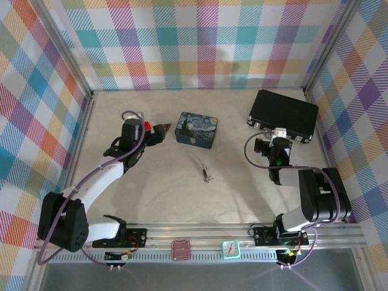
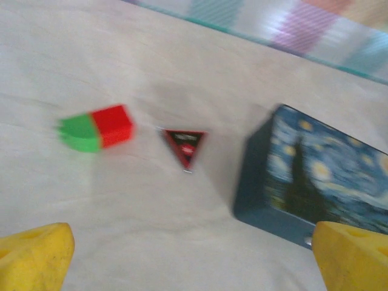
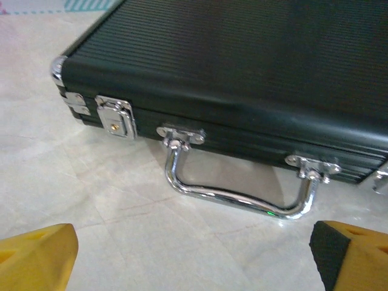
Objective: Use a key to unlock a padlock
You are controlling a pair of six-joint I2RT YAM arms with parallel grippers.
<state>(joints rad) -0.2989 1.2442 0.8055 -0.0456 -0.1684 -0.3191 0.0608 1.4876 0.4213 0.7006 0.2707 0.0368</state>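
We find the tiny dark padlock (image 1: 207,176) centred on the beige table (image 1: 151,197) (thin silvery key (image 1: 199,161) just beside); left gripper (image 2: 194,264), right gripper (image 3: 194,260) spread.

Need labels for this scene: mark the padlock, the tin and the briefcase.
padlock (image 1: 207,176), top view, its dark body.
tin (image 2: 327,176), left wrist view, painted lid.
briefcase (image 3: 242,66), right wrist view, ribbed top.

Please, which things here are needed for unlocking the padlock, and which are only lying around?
Needed: padlock; key.
Lying about: starry tin; black briefcase; red triangle; green-and-red block.
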